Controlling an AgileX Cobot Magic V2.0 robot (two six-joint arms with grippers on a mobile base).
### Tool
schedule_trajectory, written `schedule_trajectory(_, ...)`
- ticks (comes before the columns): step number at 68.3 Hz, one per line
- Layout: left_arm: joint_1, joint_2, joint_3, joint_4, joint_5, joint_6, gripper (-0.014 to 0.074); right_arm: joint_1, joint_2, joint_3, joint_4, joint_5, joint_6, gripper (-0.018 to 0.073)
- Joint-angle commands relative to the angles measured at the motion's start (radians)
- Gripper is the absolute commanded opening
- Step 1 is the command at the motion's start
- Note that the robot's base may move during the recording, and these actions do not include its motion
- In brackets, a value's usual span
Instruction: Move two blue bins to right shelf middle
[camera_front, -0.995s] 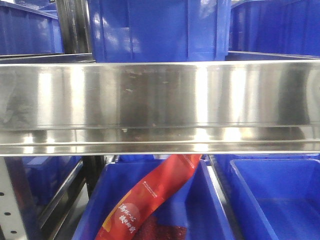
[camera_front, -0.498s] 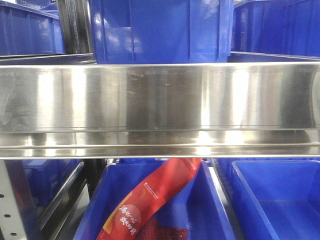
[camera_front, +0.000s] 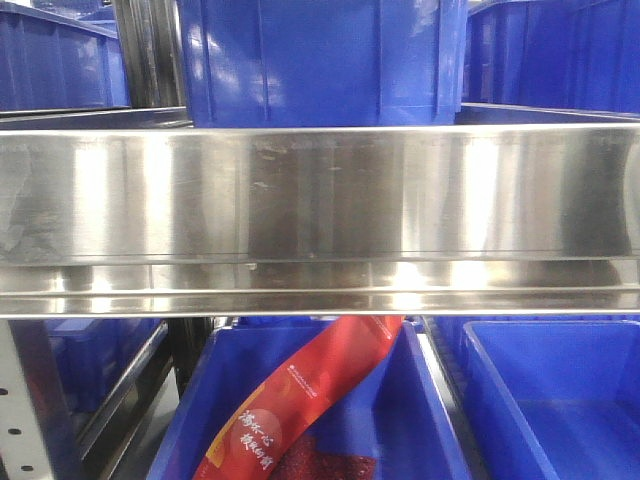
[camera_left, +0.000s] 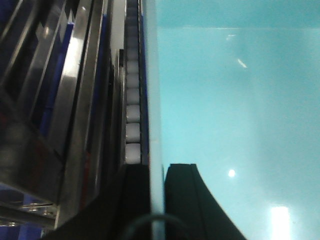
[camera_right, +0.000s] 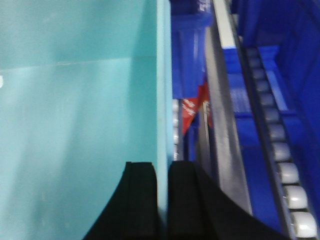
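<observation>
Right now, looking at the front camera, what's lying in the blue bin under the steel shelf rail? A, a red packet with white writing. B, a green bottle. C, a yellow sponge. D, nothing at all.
A: a red packet with white writing leans diagonally inside the blue bin below the steel shelf rail.

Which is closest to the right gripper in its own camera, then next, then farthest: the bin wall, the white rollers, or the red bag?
1. Bin wall: pinched between the right gripper fingers, touching them.
2. White rollers: low on the right side, the nearest one close to the camera.
3. Red bag: farther back, just right of the wall.
</observation>
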Motion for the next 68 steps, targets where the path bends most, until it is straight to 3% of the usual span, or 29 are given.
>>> schedule_trajectory(1,-0.003,0.019,-0.019,-0.036,-0.094,0.014,-0.0111,-0.033,0.024,-0.012,-0.018,-0.029,0.003,-0.0163)
schedule_trajectory(18,-0.003,0.114,-0.019,-0.05,-0.136,0.014,-0.0111,-0.103,0.119,-0.012,0.076,-0.025,0.003,-0.0163)
schedule_trajectory(57,-0.001,0.225,-0.019,-0.048,-0.198,0.014,-0.0106,-0.106,0.249,-0.01,0.074,-0.015,0.003,-0.0163)
schedule_trajectory(62,-0.001,0.225,-0.019,-0.048,-0.196,0.014,-0.0057,-0.106,0.249,-0.01,0.07,-0.015,-0.002,-0.0146)
schedule_trajectory(68,-0.001,0.225,-0.019,-0.048,-0.186,0.014,0.009,-0.106,0.249,-0.01,0.063,-0.013,-0.002,-0.0034)
